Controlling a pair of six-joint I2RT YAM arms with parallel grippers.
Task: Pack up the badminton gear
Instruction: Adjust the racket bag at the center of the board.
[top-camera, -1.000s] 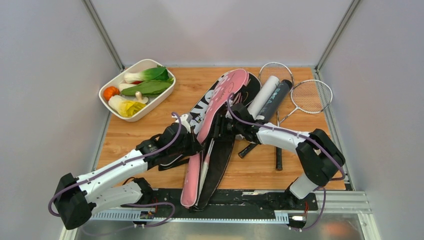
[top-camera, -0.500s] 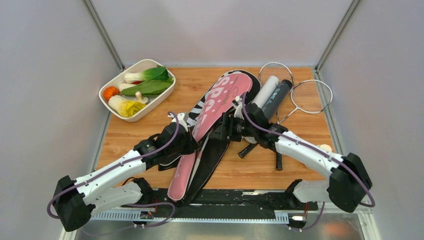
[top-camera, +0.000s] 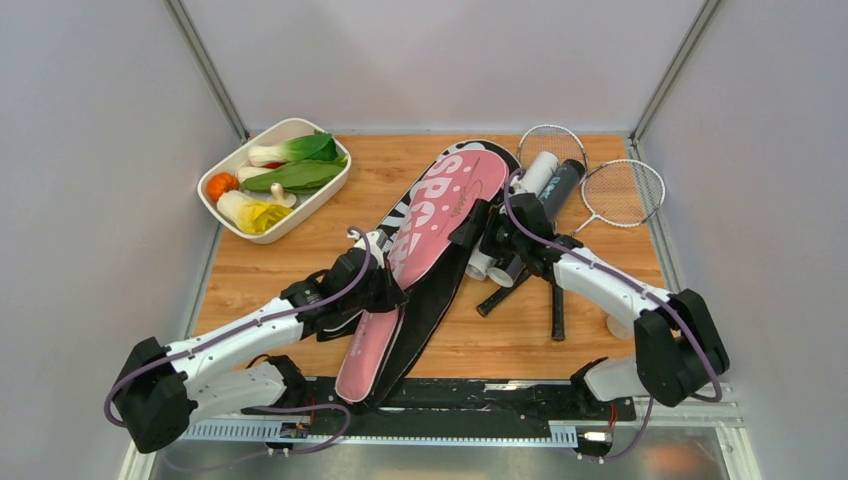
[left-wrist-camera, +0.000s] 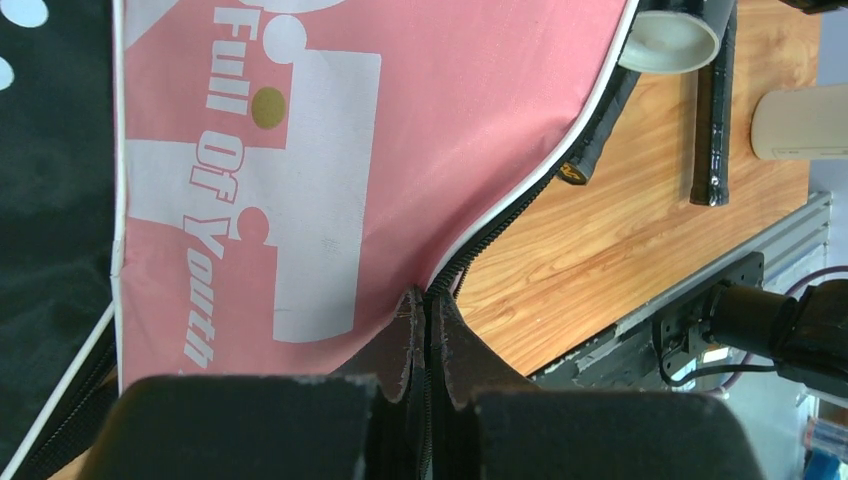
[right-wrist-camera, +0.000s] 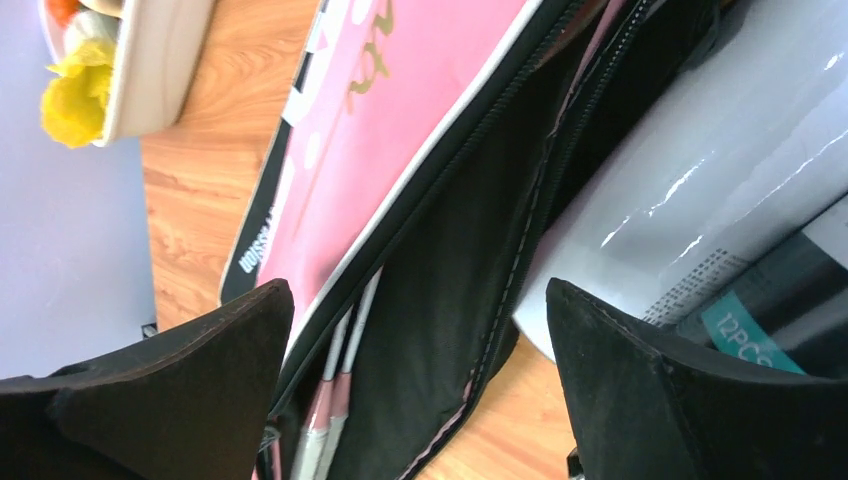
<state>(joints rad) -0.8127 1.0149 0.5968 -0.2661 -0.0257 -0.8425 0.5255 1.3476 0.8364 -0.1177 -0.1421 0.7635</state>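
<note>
Pink cover (top-camera: 440, 210): left tool (left-wrist-camera: 427, 322) pinches its zip edge; right tool (right-wrist-camera: 417, 300) gapes empty beside it. Judged: opening; next, spread flap.

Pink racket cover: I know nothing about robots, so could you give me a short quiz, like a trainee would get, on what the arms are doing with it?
1. True or false: the left gripper is clamped on the zipper edge of the pink cover.
2. The right gripper is: A) shut on a tube; B) open; C) out of view.
3. How many rackets lie outside the covers on the table?
Key: 1 true; 2 B; 3 two.
</note>
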